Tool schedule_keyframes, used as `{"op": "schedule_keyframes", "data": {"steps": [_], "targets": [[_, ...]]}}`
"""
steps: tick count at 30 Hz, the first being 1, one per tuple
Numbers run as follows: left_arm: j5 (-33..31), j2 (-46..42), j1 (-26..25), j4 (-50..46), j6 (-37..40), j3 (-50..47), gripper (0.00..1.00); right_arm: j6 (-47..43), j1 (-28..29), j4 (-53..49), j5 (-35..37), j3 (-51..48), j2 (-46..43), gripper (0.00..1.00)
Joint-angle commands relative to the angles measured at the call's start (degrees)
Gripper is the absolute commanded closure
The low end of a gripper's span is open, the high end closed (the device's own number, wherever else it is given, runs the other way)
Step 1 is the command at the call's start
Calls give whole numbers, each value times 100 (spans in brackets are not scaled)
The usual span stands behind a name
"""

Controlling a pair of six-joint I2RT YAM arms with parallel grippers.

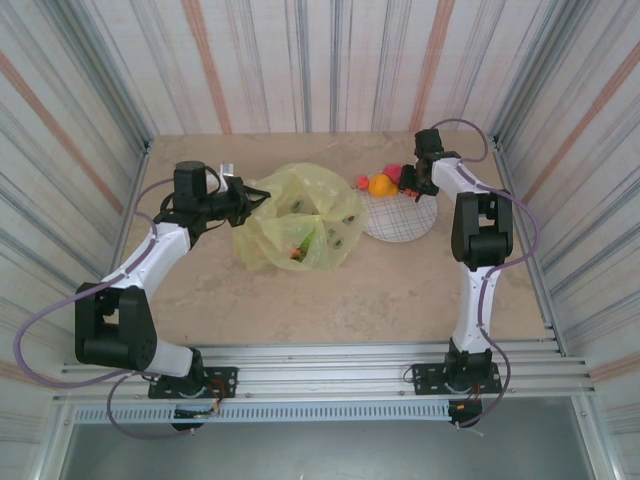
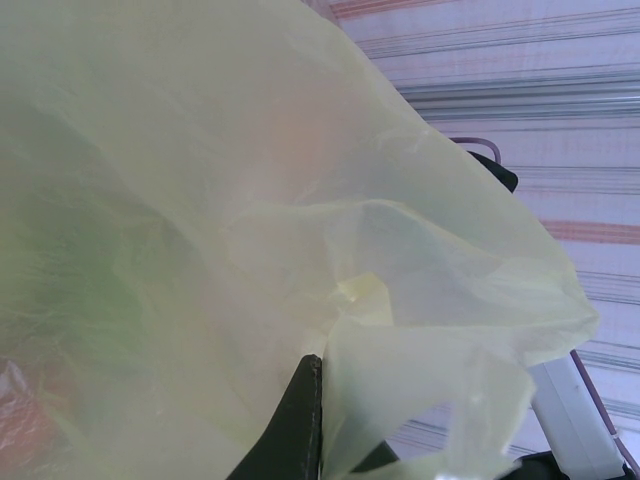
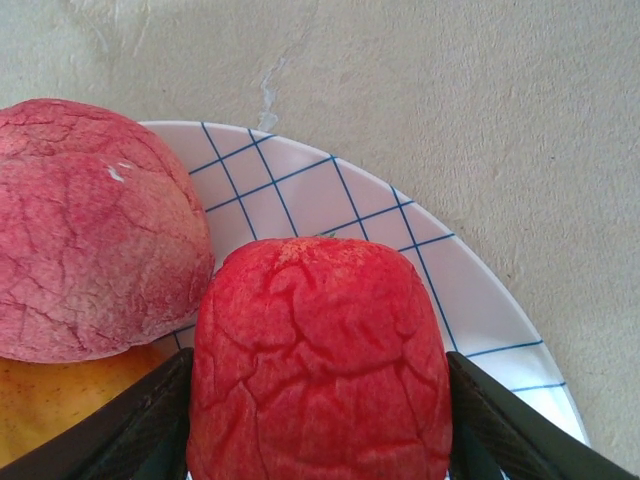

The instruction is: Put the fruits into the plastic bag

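The yellow plastic bag (image 1: 300, 225) lies left of centre with its mouth lifted. My left gripper (image 1: 250, 195) is shut on the bag's left edge; in the left wrist view the film (image 2: 250, 200) runs between the closed fingers (image 2: 295, 430). Small fruits (image 1: 297, 252) show through the bag. My right gripper (image 1: 412, 180) is over the far edge of the plate (image 1: 400, 222). Its fingers (image 3: 500, 430) are closing in on both sides of a red fruit (image 3: 320, 360). A paler red fruit (image 3: 95, 230) and an orange fruit (image 3: 60, 400) sit beside it on the plate (image 3: 330, 190).
The orange fruit (image 1: 381, 185) and a red one (image 1: 362, 181) rest at the plate's far left rim. Striped walls close in the beige table (image 1: 400, 290) on three sides. A metal rail (image 1: 320, 360) runs along the near edge.
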Motion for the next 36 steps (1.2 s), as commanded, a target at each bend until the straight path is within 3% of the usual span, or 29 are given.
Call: {"op": "schedule_keyframes", "data": {"steps": [1,10,18,23,31,36], "targets": [[139,22,56,20,-29,-46,100,-109,-84,-221,-50,85,-25,39],[136,26,56,24,-36,-46,100,80,-110,154,-42,-918,-1209,43],[129,28,56,45,-58,-62,100,479,210,1039,-760,-3127,-3486,44],[129,14,48,54,-75,-75,100,360,621,1013,-1176,-3863,-4652,45],[110,-11,50,63,-88,-79,100,249,1434,1106,-2239,-4295,-5474,47],[112,2,30,63,-81,-81,100,-30,2275,1235,-2196,-4257,-5185,46]]}}
